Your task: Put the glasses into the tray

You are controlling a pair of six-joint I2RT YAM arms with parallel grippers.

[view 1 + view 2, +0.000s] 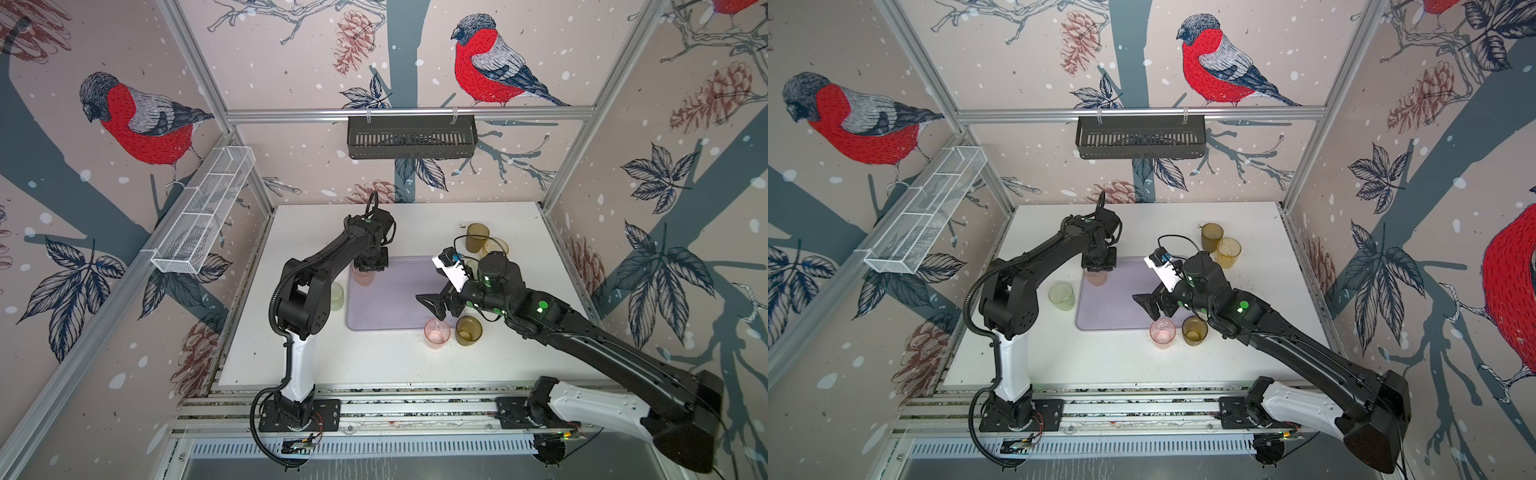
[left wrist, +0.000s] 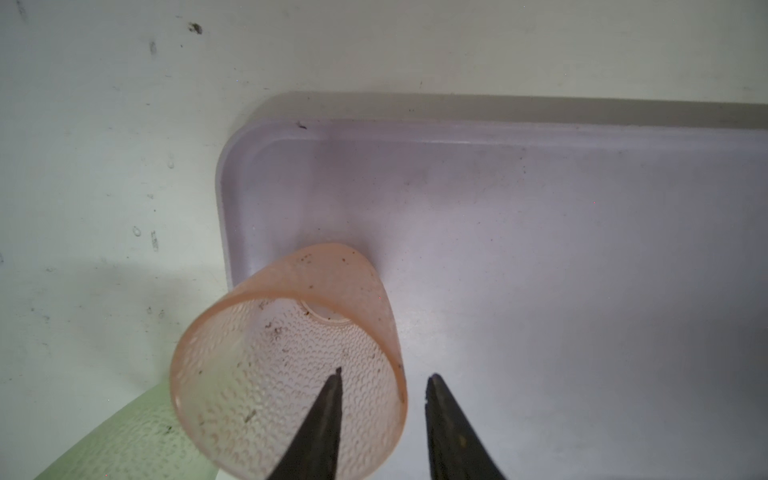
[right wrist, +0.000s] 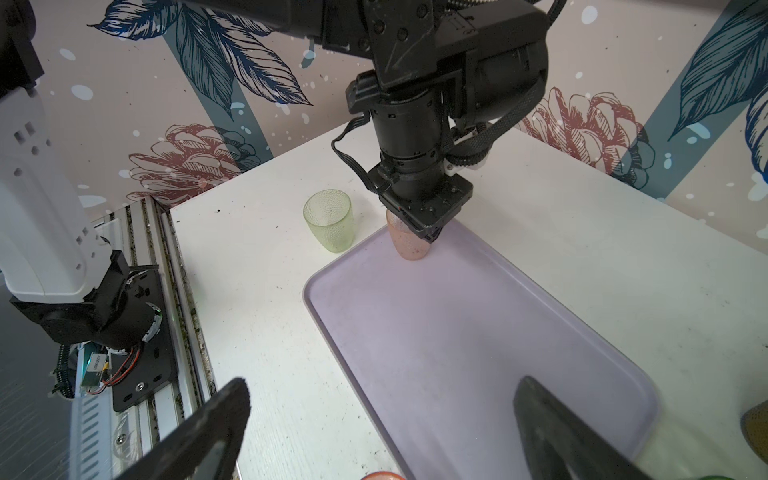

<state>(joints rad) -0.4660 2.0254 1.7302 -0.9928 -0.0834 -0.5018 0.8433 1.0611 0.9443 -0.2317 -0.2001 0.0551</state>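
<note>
In the far left corner of the tray (image 1: 395, 299), a pink tumbler (image 2: 291, 353) was seen standing upright, close to the low rim. The left pincer (image 2: 384, 376) was held over it with jaws parted, one finger inside the mouth and one outside, and the wall between them appeared to be clamped by neither.

A slanted lift was judged the main risk. The inner finger could catch the wall and tip the tumbler over the rim, toward the pale green tumbler (image 3: 330, 220) just beside it on the counter (image 1: 374, 357).

The right pincer (image 3: 382, 384) was spread wide and empty above the tray's near right part. Just off that near edge, a second pink tumbler (image 1: 437, 332) and an olive tumbler (image 1: 468, 330) stood close together, so one could be knocked while the other was taken.

The rest of the tray lay bare, leaving ample room. Two amber tumblers (image 1: 477, 237) were left close together, beyond the far right corner.
</note>
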